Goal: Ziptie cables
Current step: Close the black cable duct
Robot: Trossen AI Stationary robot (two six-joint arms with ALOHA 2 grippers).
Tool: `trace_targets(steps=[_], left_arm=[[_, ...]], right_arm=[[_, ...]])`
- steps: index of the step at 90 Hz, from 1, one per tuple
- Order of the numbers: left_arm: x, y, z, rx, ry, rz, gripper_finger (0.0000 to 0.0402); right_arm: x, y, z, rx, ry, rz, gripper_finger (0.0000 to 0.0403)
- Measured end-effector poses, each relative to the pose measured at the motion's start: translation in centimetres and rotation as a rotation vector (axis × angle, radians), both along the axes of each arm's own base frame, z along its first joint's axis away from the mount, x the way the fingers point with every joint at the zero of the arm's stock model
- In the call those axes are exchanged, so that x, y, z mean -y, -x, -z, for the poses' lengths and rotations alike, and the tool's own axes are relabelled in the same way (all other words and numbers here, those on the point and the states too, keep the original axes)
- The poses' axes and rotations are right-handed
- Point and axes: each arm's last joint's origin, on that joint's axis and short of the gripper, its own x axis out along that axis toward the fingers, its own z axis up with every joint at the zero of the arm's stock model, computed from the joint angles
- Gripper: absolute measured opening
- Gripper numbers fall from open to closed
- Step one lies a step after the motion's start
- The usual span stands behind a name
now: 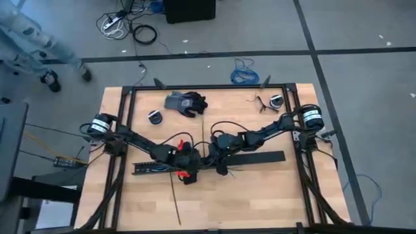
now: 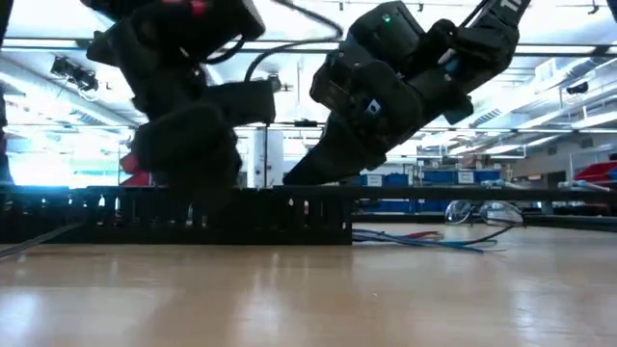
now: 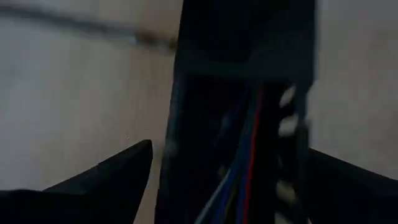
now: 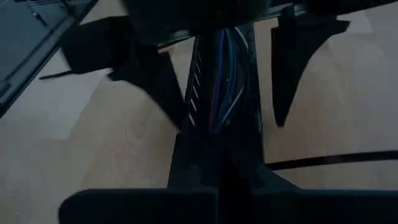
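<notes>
Overhead first: both arms meet at the slotted duct (image 1: pixel 146 168), a long black comb-walled channel lying across the mid table (image 1: pixel 260 195). Left gripper (image 1: pixel 187 170) sits right over the duct's inner end, w/ an orange bit showing at its tip; right gripper (image 1: pixel 218 161) is just beside it, on the side where a wide flat black bar (image 1: pixel 260 158) carries on from the duct. One ziptie (image 1: pixel 175 195), thin and black, lies on the wood near the duct, running from it toward the table's front edge. Grey-black glove (image 1: pixel 185 103) lies well behind the duct. Low view: duct wall runs across the frame, both grippers down at it; cables (image 2: pixel 424 240) trail out of the duct end and lie flat on the wood, blue and light strands fanning. Left wrist: its fingers (image 3: pixel 118 168) stand apart, one each side of the duct, w/ blue, red, light wires inside the channel. Right wrist: looks along the duct w/ blue and red wires in it; left gripper's fingers are spread astride it farther off; can't tell how the right gripper's own tips stand.
</notes>
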Motion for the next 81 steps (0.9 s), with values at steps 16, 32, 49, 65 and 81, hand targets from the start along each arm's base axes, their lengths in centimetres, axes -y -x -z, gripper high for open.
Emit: trace_targets(steps=[16,32,49,65,81], left_arm=[[-0.06,0.58,0.1,-0.064,0.026,-0.035,0.0348],[-0.01,0.56,0.15,-0.06,0.05,-0.029,0.0348],[0.08,0.38,0.16,-0.044,0.049,-0.001,0.0311],[0.16,0.26,0.13,-0.033,0.052,0.02,0.0247],[0.21,0.14,0.08,-0.018,0.052,0.027,0.0216]], right_arm=[[0.01,0.06,0.1,-0.012,0.0,-0.003,0.0],[0.05,0.07,0.14,-0.012,0.001,-0.003,0.0],[0.22,0.05,0.17,-0.01,-0.016,-0.01,0.0],[0.27,-0.23,-0.11,-0.009,-0.028,-0.024,0.0],[0.62,-0.85,-0.74,0.001,-0.045,-0.049,0.0]])
